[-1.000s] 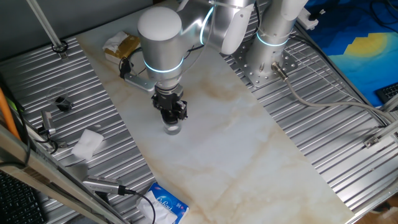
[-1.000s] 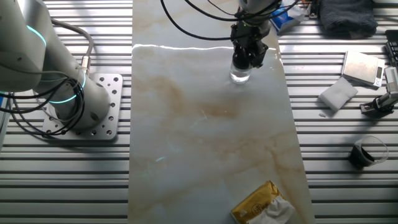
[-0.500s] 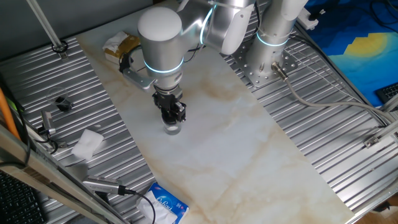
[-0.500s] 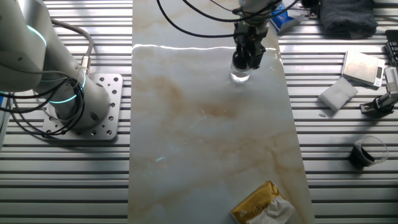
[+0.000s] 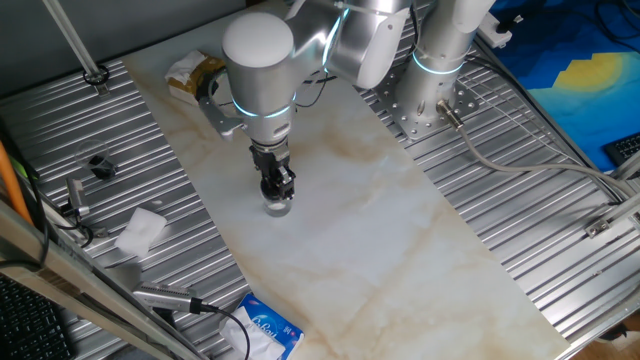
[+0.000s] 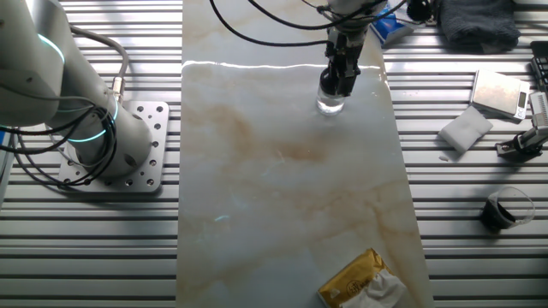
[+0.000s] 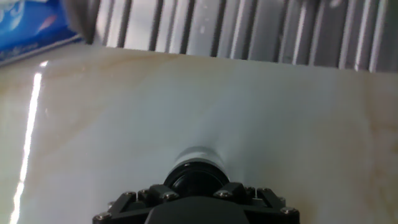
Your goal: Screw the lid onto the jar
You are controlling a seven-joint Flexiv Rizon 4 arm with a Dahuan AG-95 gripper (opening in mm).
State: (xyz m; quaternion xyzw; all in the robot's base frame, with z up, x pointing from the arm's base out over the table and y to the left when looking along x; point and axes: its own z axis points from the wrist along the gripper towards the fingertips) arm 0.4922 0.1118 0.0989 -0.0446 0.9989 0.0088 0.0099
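Observation:
The small pale jar [image 5: 278, 207] stands upright on the marble slab [image 5: 380, 230]; it also shows in the other fixed view [image 6: 330, 105] and the hand view [image 7: 199, 155]. The black lid [image 7: 194, 178] sits on top of the jar, between my fingers. My gripper [image 5: 277, 190] points straight down onto the jar and is shut on the lid; it also shows in the other fixed view [image 6: 337, 81]. In the hand view the finger bodies [image 7: 231, 190] flank the lid at the bottom edge.
A gold-wrapped packet [image 5: 192, 74] lies at the slab's far corner. A white tissue wad [image 5: 140, 231], a small black piece [image 5: 99, 165] and a blue packet [image 5: 265, 327] lie on the ribbed metal table. The robot base [image 5: 432, 90] stands behind.
My gripper has turned about its vertical axis on the lid, its fingers now seen edge-on. The jar has stayed in place.

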